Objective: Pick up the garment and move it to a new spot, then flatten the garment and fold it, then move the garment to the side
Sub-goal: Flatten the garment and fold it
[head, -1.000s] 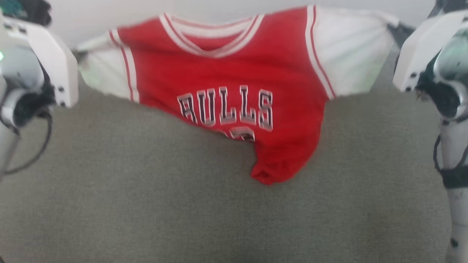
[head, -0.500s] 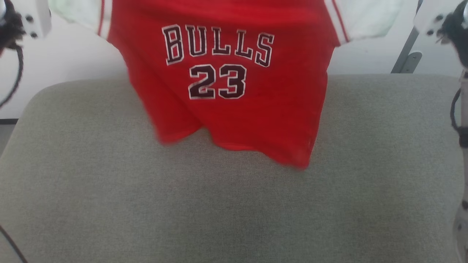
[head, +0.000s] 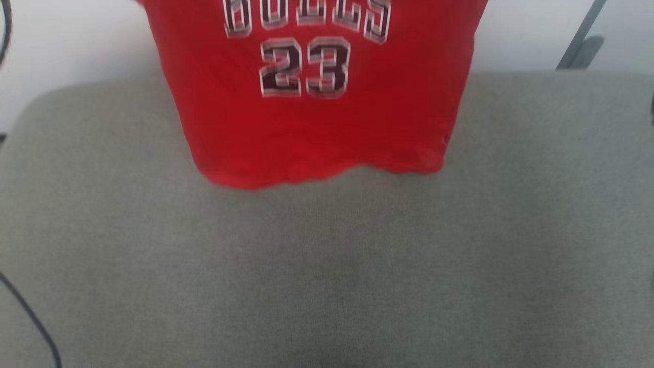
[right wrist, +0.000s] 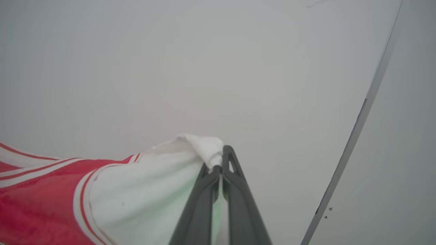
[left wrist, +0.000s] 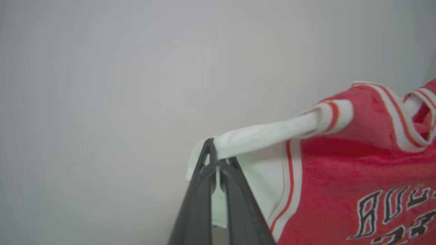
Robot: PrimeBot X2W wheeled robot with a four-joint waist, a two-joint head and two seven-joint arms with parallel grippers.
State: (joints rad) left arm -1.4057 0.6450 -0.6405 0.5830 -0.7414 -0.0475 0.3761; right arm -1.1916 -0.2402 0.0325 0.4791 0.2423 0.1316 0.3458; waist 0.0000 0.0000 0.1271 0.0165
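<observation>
Lettering (head: 305, 66) on the garment (head: 317, 133) reads "23" under cropped "BULLS".

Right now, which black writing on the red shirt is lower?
The number 23 on the red jersey shirt: it sits below the word BULLS, nearer the hem.

My two grippers, plus a bit of cabling.
On the left wrist feed I see my left gripper (left wrist: 218, 161) as two long, slim, dark grey fingers (left wrist: 196, 211) tapering to tips with slotted cut-outs; my right gripper (right wrist: 219, 166) is built alike. On the head feed a thin black cable (head: 31, 319) curves across my lower left corner.
</observation>
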